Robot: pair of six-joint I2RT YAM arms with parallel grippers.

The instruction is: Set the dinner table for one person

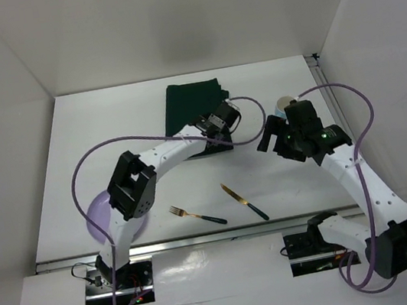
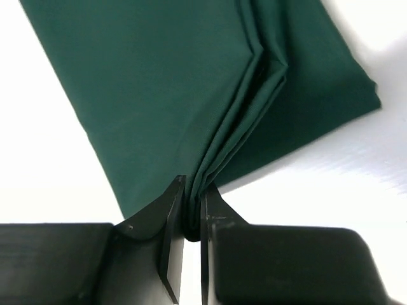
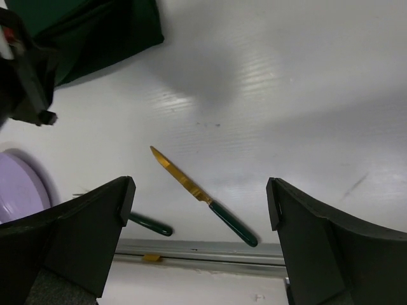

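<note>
Top external: white worktop [image 1: 114,128] fills the walled bay, with both arm bases at its near edge. Everything below sits on it.

Far left: a lavender plate [image 1: 99,215] at the near-left, partly under the left arm [image 1: 165,152]. That arm reaches up and right to the near edge of the dark green cloth [image 1: 192,104], which lies far-centre.

Left wrist: the left jaws are nearly closed and pinch the cloth's near edge between them. The fabric bunches into several pleats that fan out from the pinch. The rest of the cloth lies flat on the worktop.

Centre, near side: a fork [image 1: 198,215] with gold tines and a dark green handle. Just to its right is a knife [image 1: 245,202] with a gold blade and a green handle. Both lie diagonally, apart from each other and well clear of the cloth.

Right: the right arm [image 1: 354,175] is bent over the worktop, its head right of the cloth. Behind it is a small pale round item [image 1: 284,101], partly hidden; I can't tell what it is.

Right wrist: the right jaws are wide apart above the worktop with nothing between them. The knife shows in the gap below. The fork handle, the plate edge and a cloth corner are off to the left.
</note>
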